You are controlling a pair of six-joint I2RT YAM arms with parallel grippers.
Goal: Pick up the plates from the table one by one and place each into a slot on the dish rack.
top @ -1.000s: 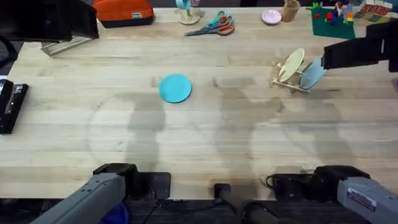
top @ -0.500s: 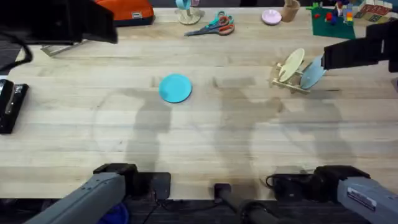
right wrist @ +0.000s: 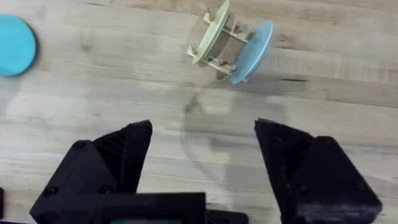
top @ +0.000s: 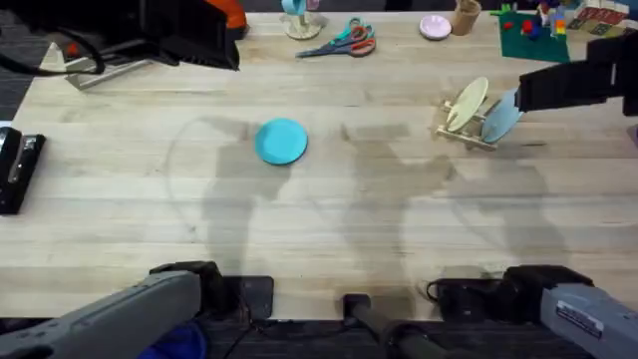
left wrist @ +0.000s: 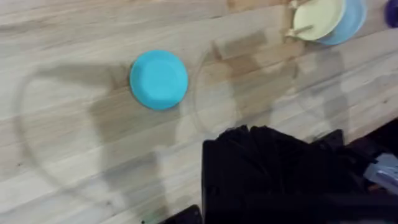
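Note:
A bright cyan plate (top: 281,141) lies flat on the table (top: 329,229), left of centre, with nothing touching it; the wrist views show it too (left wrist: 158,79) (right wrist: 13,45). At the right, the dish rack (top: 467,133) holds a cream plate (top: 466,104) and a pale blue plate (top: 501,120) on edge. My right arm (top: 568,85) hangs dark just right of the rack. Its gripper (right wrist: 202,165) is open and empty, above bare wood short of the rack (right wrist: 225,45). My left arm (top: 169,35) looms dark over the far left corner, its black body (left wrist: 267,174) hiding the gripper's state.
Along the far edge lie scissors (top: 349,40), a small pink dish (top: 435,27), an orange case (top: 231,12) and a green mat with toys (top: 533,35). A black device (top: 18,170) sits at the left edge. Bare wood stretches between the cyan plate and the rack.
The left arm's dark shape has slid to the right across the far left corner, covering more of the orange case. The plates, the rack and the right arm have not moved.

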